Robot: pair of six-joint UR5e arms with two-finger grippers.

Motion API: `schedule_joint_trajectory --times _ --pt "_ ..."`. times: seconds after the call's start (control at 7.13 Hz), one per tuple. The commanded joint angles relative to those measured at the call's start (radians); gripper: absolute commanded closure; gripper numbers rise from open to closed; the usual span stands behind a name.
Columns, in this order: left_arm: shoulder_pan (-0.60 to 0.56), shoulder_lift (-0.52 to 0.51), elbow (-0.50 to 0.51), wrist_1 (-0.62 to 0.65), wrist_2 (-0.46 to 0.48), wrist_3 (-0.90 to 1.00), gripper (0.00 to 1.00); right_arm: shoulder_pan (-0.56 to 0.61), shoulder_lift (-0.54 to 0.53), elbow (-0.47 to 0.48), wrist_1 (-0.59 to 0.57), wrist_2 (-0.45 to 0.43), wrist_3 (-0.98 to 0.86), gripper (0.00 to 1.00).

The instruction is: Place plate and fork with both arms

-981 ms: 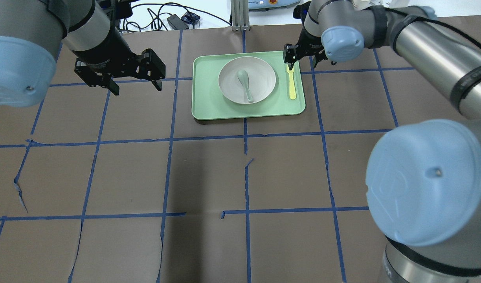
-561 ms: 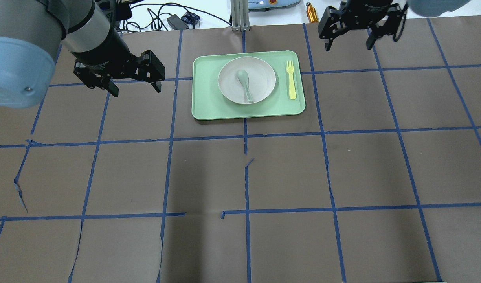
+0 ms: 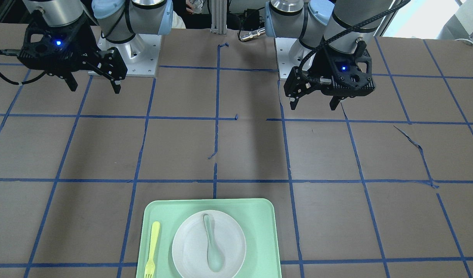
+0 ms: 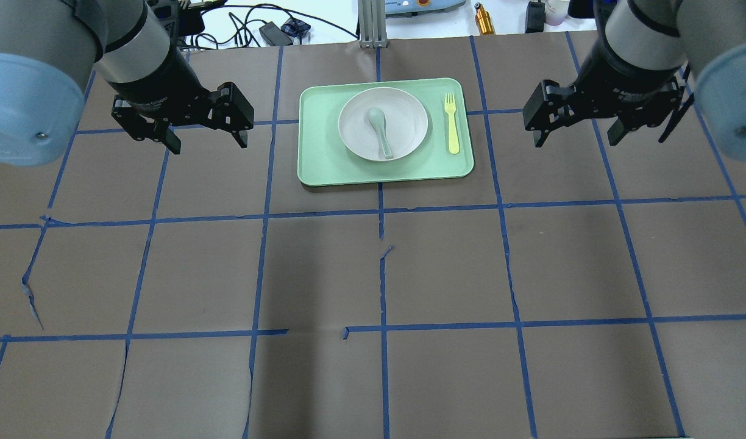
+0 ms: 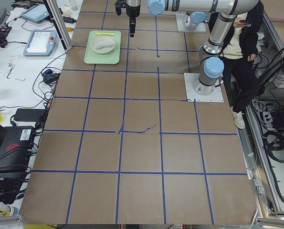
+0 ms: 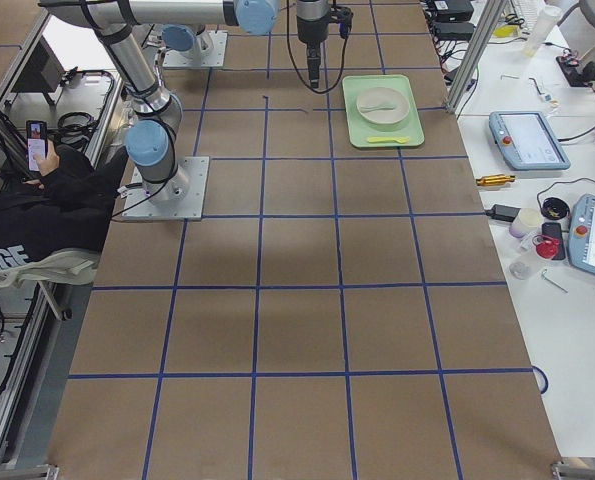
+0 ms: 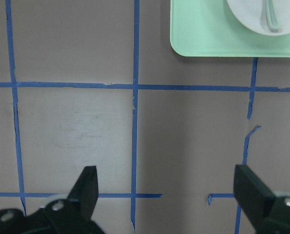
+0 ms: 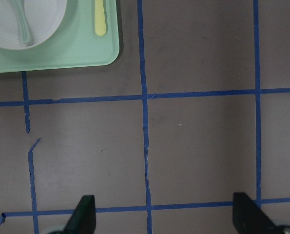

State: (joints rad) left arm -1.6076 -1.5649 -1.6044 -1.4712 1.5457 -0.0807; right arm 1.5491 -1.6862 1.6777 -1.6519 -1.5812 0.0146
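Between the fingers of my left gripper (image 4: 209, 143) there is only bare table (image 4: 379, 274), and it is the same for my right gripper (image 4: 575, 140). Both sets of jaws are spread wide, holding nothing and touching nothing. The wrist views agree: the left fingers (image 7: 87, 187) and the right fingers (image 8: 246, 212) frame only brown paper and blue tape lines.

Further out, the mint-green tray (image 4: 324, 164) sits between the two grippers, well apart from each. The plate (image 4: 406, 122) rests near its middle with a grey-green spoon (image 4: 382, 134) lying inside it. The fork (image 4: 452, 128) lies flat on the tray just beside the plate, on my right side, with its tines pointing away from the robot. Since both things are set down and both grippers are empty, I judge the placing done, or nearly so.

From here, what worries me is any sweep across the middle. A low pass by either arm could clip the tray's rim and shove everything with it. The fork is thin and lies close to the right rim, so a nudge could flick it off the tray. If I had to lift the plate again, tilting it would send the loose spoon sliding out.
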Motion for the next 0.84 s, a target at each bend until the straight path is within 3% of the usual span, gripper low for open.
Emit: schedule_joint_trajectory --times 0.0,0.7 --pt "0.000 -0.003 0.000 -0.001 0.004 -0.001 0.00 0.002 0.031 -0.056 0.078 0.010 -0.001 0.00" --pt "0.000 0.000 -0.002 -0.001 0.016 -0.001 0.00 0.006 0.042 -0.073 0.096 0.012 -0.001 0.00"
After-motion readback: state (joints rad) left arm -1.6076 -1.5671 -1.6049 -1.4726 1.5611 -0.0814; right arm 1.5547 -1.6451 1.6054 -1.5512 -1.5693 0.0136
